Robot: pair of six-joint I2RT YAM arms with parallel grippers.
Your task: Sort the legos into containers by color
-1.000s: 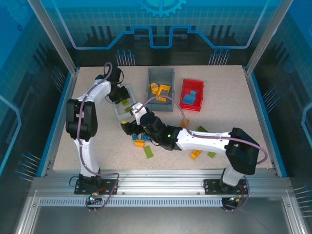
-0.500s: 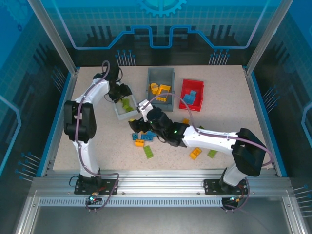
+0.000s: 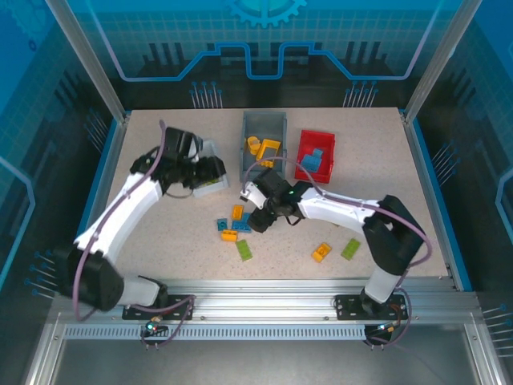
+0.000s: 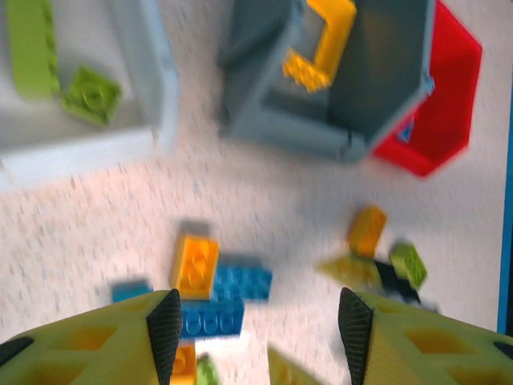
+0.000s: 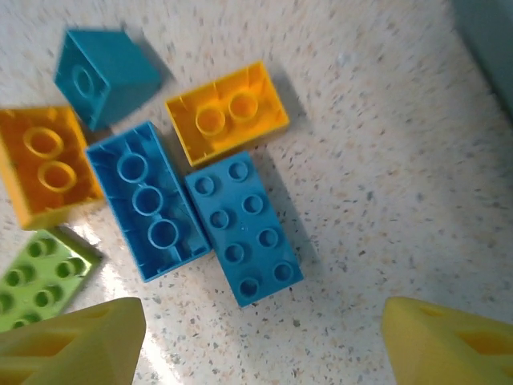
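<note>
- Hovering with its jaws wide apart and empty, the right pincer sat over a blue studded brick on the counter, on the near side of the grey bin. The gap looked set to straddle the brick across its short width, which suited a straight-down grab.
- Touching that brick along one long side lay an upturned blue brick, so one finger would probably have had to wedge into the seam or nudge the neighbour aside.
- Close around the pair were an upturned orange brick, a small teal block, a second orange brick and a lime brick.
- The left pincer, also spread with nothing between its jaws, hung left of the grey bin, beside the white bin.
- That bin held a long lime brick and a square lime brick, so it was likely the green drop-off.
- Inside the grey bin lay the yellow frame piece.
- The red bin, just right of the grey bin, held blue bricks and was the probable home for the targeted one.
- Well to the near right of the grey bin, a stray orange brick and a stray lime brick were not yet sorted.
</note>
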